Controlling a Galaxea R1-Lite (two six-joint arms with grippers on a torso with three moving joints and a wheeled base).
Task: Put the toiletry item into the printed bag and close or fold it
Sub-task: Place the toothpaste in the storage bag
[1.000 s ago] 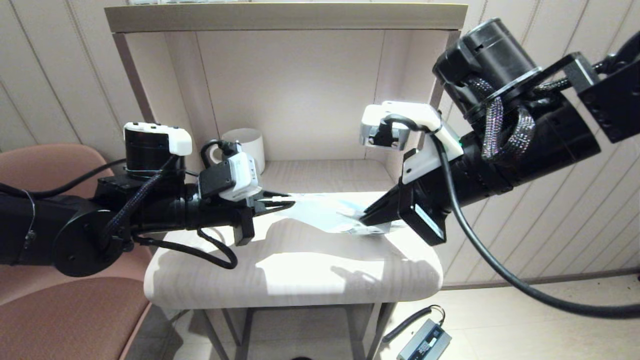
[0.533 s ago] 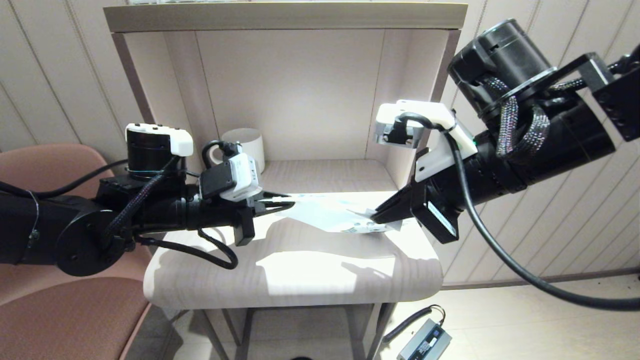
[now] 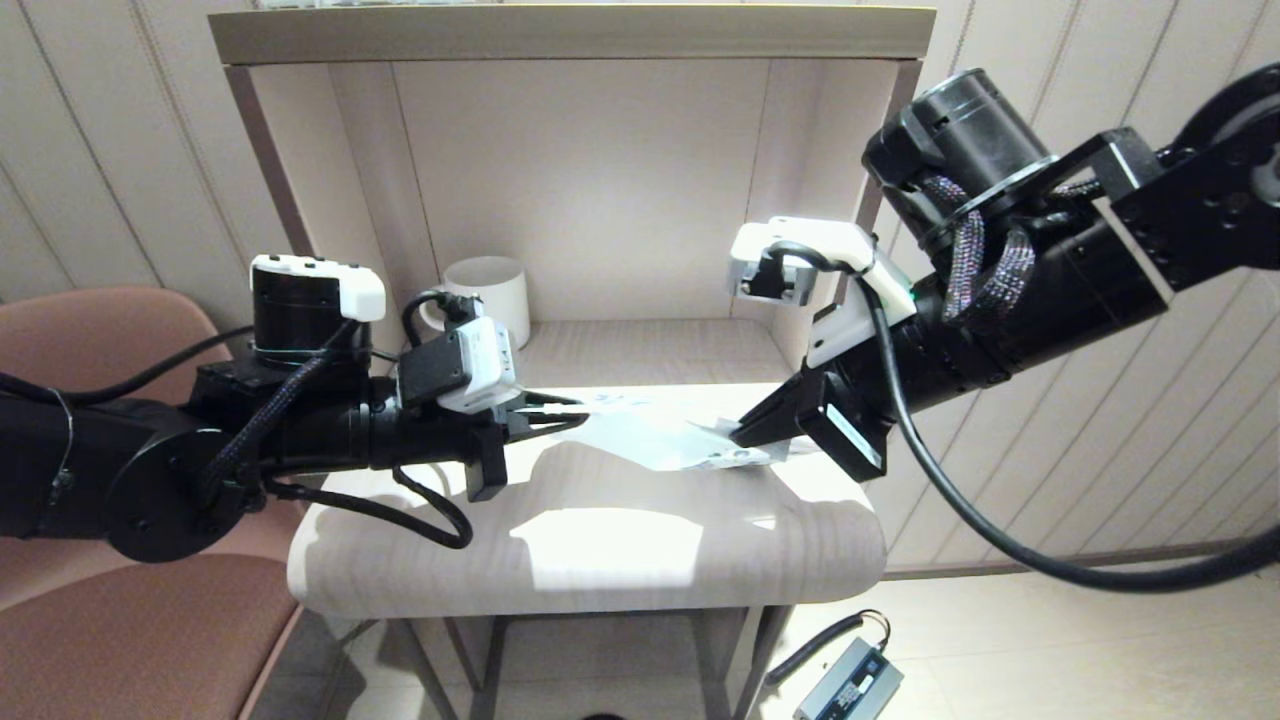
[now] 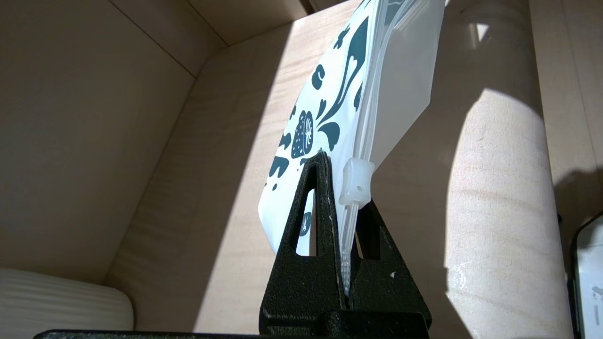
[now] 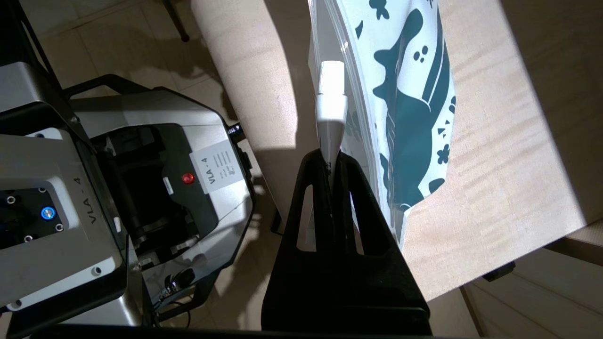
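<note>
The printed bag (image 3: 650, 435), white with a dark blue print, hangs just above the table (image 3: 600, 560) between my two grippers. My left gripper (image 3: 572, 410) is shut on the bag's zip edge, just behind the clear zip slider (image 4: 356, 181); the printed bag (image 4: 325, 108) stretches away from it. My right gripper (image 3: 742, 432) is shut on the flat crimped end of a white toiletry tube (image 5: 331, 113). The tube's cap points along the printed bag (image 5: 410, 108) at its translucent edge. I cannot tell whether the cap is inside the mouth.
A white ribbed mug (image 3: 490, 290) stands at the back left of the shelf alcove, whose side walls close in behind both arms. A brown chair (image 3: 100, 620) is at the left. A power brick (image 3: 850, 685) lies on the floor. The robot base (image 5: 94, 188) shows below the table edge.
My right arm drew back to the right, then came a little left again with the tube. The bag's right end shifted slightly. The left gripper has held still.
</note>
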